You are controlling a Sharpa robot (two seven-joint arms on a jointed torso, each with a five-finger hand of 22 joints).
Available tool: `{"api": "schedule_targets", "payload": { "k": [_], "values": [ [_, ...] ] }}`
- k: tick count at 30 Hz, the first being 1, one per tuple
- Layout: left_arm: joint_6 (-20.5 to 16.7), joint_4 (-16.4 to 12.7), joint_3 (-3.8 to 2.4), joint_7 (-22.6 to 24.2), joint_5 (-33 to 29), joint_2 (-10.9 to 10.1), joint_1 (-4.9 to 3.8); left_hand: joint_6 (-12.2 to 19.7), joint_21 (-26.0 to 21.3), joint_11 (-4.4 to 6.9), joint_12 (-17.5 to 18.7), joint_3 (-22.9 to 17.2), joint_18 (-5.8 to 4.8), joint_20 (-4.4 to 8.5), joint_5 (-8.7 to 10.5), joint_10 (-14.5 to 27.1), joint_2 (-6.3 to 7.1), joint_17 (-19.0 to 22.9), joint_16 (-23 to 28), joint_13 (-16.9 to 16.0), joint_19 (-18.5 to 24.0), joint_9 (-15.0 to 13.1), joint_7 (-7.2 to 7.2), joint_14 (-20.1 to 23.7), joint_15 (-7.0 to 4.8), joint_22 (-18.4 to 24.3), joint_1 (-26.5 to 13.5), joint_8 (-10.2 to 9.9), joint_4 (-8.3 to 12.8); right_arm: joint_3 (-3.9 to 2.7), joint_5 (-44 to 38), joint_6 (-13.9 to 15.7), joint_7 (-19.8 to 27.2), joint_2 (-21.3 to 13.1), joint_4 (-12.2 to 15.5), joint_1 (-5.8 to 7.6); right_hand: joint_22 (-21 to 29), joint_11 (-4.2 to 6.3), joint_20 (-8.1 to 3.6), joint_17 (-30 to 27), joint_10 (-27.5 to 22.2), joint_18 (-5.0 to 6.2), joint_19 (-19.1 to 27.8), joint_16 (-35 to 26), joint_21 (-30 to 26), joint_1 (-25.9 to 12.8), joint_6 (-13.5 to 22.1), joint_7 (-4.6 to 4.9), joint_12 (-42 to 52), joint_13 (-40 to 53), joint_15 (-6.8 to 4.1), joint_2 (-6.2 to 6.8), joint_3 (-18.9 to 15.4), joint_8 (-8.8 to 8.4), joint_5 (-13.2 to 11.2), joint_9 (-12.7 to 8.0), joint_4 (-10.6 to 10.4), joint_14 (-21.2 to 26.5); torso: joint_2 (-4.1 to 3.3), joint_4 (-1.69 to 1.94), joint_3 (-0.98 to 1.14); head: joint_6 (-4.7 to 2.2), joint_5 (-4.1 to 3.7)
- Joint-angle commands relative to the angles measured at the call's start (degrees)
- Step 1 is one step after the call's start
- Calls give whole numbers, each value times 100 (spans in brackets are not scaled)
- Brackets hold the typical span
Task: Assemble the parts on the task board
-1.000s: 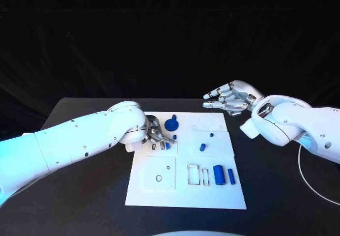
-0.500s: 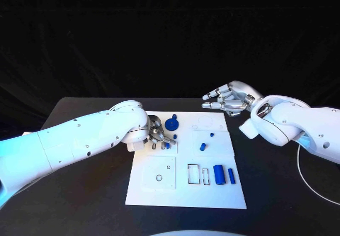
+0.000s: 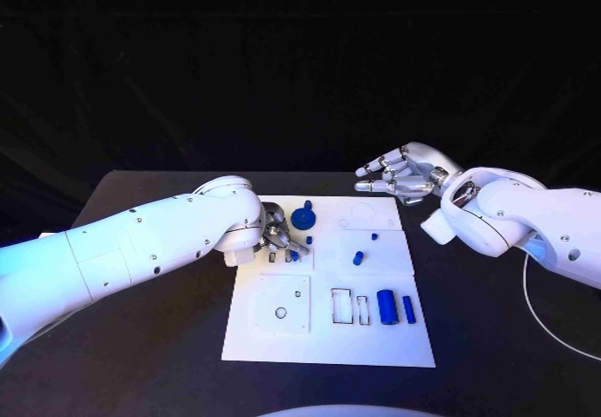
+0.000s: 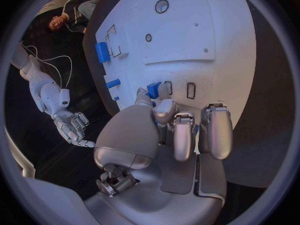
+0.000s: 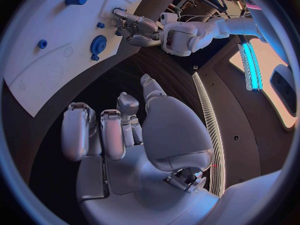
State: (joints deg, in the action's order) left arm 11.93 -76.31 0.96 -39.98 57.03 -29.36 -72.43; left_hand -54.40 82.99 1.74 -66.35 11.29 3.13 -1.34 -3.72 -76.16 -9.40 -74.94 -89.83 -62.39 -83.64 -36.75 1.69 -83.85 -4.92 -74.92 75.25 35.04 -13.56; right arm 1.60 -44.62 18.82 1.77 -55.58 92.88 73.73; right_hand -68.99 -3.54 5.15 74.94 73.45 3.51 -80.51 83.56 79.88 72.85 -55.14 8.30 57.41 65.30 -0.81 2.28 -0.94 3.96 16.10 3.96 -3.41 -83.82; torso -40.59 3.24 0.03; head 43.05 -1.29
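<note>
While my left hand [image 3: 278, 236] rests low over the far left part of the task board [image 3: 376, 347], its fingers [image 4: 183, 135] are curled down toward the white surface. A small blue part [image 4: 154, 89] sits right at the tips of the thumb and nearest finger. From the wrist view I cannot tell whether I am pinching it or only touching it. Just beyond that hand, on its inner side, a blue round toothed part [image 3: 305, 219] lies on the board.

Further right of my left hand, near the board's middle, is a short blue peg [image 3: 359, 257], with a tiny blue piece [image 3: 374, 236] just past it. Nearer to my body, toward the board's right edge, a thick blue cylinder [image 3: 387, 307] and a slimmer blue bar [image 3: 408, 310] lie side by side, just beside two narrow outlined slots.

My right hand [image 3: 403, 176] hangs in the air off the board's far right corner, well apart from every part. Its fingers are spread and loosely bent, with nothing in them.
</note>
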Motion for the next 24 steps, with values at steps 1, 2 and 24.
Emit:
{"api": "schedule_targets", "payload": {
  "k": [1, 2, 24],
  "values": [
    [47, 0, 3, -101, -37, 10, -4, 115, 9, 71, 46, -374, -31, 33, -43, 22, -176, -1506, -17, 29, -1, -10, -34, -615, -63, -240, 471, -43, 259, 0, -62, -108, 30, 7, -2, -5, 10, 29, -21, 419, -5, 78, 32, -38, -38, 27, -36, 3, -20, -9, -28, -40, -30, 24, 17, 7, 10, -384, -1, 0, 2, 13, 0],
    [40, -2, 3, -95, -40, 10, -4, 155, 6, 74, 73, -509, -30, 42, -47, 45, -200, -1506, -17, 48, 4, -8, -32, -615, -69, -236, 608, -73, 339, 0, -63, -117, 29, 7, -2, -6, 10, 29, -21, 419, -5, 78, 32, -38, -38, 27, -36, 3, -20, -9, -28, -40, -30, 24, 17, 7, 10, -384, -1, 0, 2, 17, 1],
    [-440, -220, 1, 34, -38, -169, -5, 325, -75, -56, 481, -5238, -10, -63, -328, 198, 1588, -1506, -17, 447, 65, -429, 130, -615, 46, -227, -455, -99, 794, 6, -67, -230, 11, 34, -22, -27, 6, 31, -23, 422, 2, 77, 29, -37, -37, 48, -41, 0, -9, -5, -31, -62, -25, 24, 20, 7, 17, -385, -2, 4, 12, 31, 20]
  ]
}}
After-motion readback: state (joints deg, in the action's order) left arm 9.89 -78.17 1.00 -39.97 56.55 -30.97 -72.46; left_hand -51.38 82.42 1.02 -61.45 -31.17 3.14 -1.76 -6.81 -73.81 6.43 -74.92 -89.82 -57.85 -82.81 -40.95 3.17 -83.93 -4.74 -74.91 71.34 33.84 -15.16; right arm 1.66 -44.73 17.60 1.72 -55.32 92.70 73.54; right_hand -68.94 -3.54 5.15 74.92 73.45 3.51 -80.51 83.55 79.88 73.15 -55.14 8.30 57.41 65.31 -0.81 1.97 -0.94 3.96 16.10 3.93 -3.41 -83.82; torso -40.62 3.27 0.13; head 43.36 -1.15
